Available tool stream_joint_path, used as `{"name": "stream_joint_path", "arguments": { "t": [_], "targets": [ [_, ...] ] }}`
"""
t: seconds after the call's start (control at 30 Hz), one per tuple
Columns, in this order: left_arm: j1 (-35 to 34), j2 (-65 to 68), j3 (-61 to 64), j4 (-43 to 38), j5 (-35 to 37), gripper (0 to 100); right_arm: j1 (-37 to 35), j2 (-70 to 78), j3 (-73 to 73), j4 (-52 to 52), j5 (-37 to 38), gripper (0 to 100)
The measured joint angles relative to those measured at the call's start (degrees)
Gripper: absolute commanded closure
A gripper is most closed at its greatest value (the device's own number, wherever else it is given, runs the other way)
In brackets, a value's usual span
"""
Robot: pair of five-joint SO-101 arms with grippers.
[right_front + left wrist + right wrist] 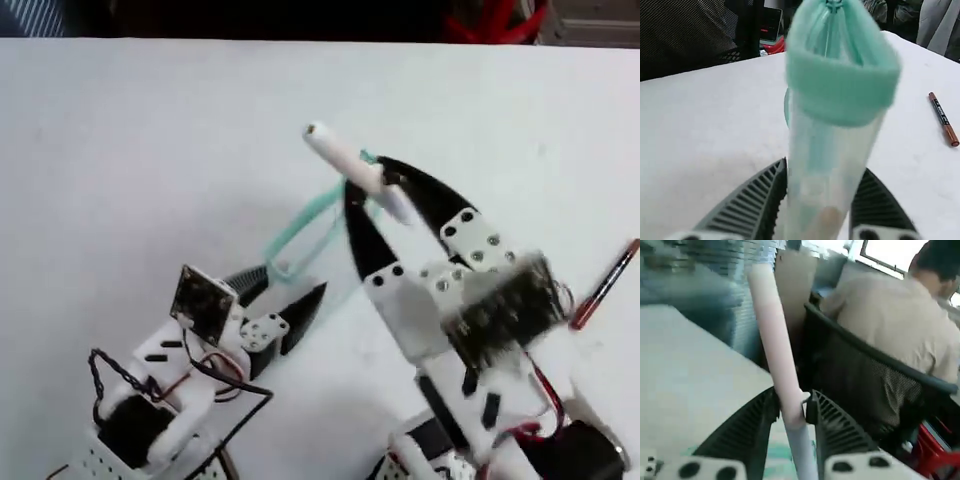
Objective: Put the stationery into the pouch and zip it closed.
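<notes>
High view: left gripper [296, 280] sits low on the white table [150, 130], its black fingers partly spread around one end of the pouch [300, 222]. Pouch is clear with a teal rim, and runs up and away toward the right arm. Right gripper [366, 175] is beyond it, fingers drawn in on a white pen [345, 155]. The pen's free end juts out past the fingertips, angled away from the arm, above the far end of the pouch. A red-brown marker [605, 285] lies alone on the table beside the right arm, well apart from the pouch

Left wrist view: left gripper [824, 170] has both ribbed fingers pressed against the sides of the pouch [835, 100], with only the pouch's width between them. Pouch stands straight out from the grip, with its teal band at the far end. Something pale shows inside it, but I cannot tell what. Red-brown marker [943, 119] lies flat on the table [705, 130] off to one side

Right wrist view: right gripper [793, 400] is nearly closed, clamping the white pen [772, 330] between ribbed pads. The pen extends well past the fingertips. A bit of teal is visible behind the fingers, close to the held end
</notes>
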Motion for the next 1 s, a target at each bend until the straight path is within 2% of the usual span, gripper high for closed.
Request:
{"name": "stream_joint_path", "arguments": {
  "t": [0.1,0.27,0.57,0.77,0.93,1.0],
  "targets": [
    [0.0,0.0,-0.6,1.4,1.4,79,-2.8,0.4,1.7,-6.2,-3.7,98.1],
    [0.0,-0.3,-1.6,3.2,1.8,79,-3.3,2.7,7.3,-12.3,-9.0,98.1],
    [0.0,-0.2,-1.7,3.2,1.8,79,-4.6,2.6,18.9,-17.1,-9.8,98.1],
    [0.0,-0.2,-1.7,3.2,1.8,79,-6.4,2.6,19.6,-14.2,-9.8,98.1],
    [0.0,-0.2,-1.7,3.2,1.8,79,-3.3,2.6,19.6,-8.3,-9.8,97.9],
    [0.0,-0.2,-1.7,3.2,1.8,79,-3.3,2.6,19.6,-7.2,-9.8,93.7]
  ]
}}
